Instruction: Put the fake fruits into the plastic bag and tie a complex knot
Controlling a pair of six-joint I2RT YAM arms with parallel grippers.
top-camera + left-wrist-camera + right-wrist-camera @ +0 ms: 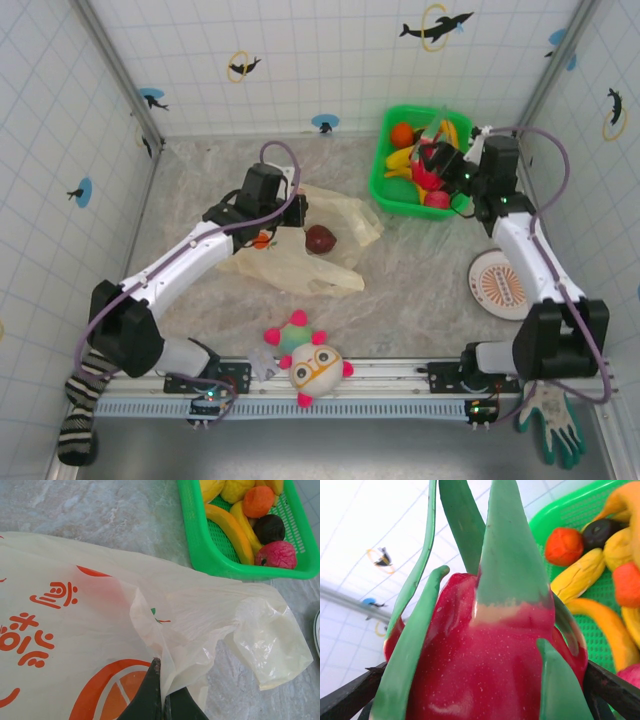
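Thin plastic bag (100, 605) on the desk (75, 505), edge pinched in my closed left fingers (145, 700); a hard pull could tear it. Beyond, my wide-spread right fingers (612, 687) grip a glossy red fruit (485, 645) over the basket (378, 180); it could slip.

- Two robot arms: one at the left (180, 260), one at the right (525, 240) of the top view.
- One plastic bag (300, 265), pale yellow with orange print.
- One green basket (195, 530).
- One dark red fruit (320, 239), centre of the top view.
- One red dragon fruit (485, 660) with green leaves.
- In the basket, upper right of the left wrist view:
  - one orange fruit (258, 501)
  - one dark purple fruit (270, 528)
  - one pink-red fruit (276, 555)
  - two long bananas (227, 525), (247, 530)
  - further yellow pieces cut by the top edge, too few showing to count
- Two plush toys: a white ball with glasses (316, 370) and a pink-and-green spiky one (292, 335).
- One round white-and-orange disc (497, 283).
- One striped sock (78, 420), lower left.
- One glove (552, 420), lower right.
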